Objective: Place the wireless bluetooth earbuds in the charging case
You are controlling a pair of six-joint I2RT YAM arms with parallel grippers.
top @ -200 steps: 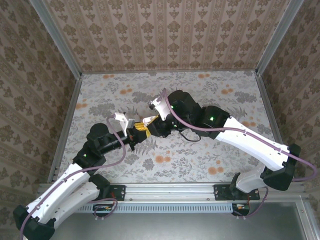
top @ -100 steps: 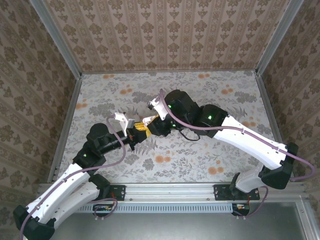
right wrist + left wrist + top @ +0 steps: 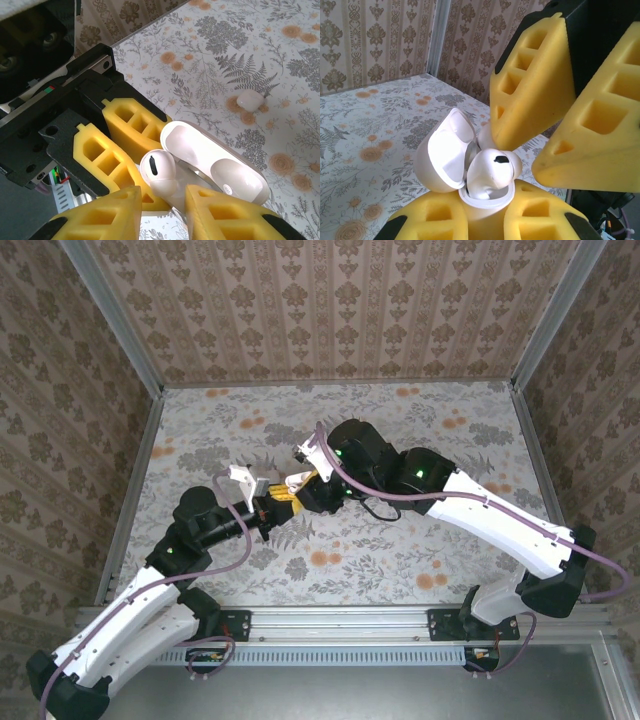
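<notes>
The charging case [image 3: 440, 165], lid open, is being pinched upright by the left fingers [image 3: 435, 220], so its sockets are being steadied. One earbud [image 3: 492, 172] is being seated in the case, flanked by loosely parted right fingers [image 3: 530, 100]. Another earbud [image 3: 250, 100] is being left on the tabletop [image 3: 300, 60] near the case.

You have white charging case [image 3: 440, 160] upright, lid swung open, pinched in left gripper [image 3: 485, 215]. One white earbud [image 3: 492, 172] sits in its socket, head protruding. Second earbud [image 3: 250, 100] lies on table [image 3: 300, 60], well apart.
</notes>
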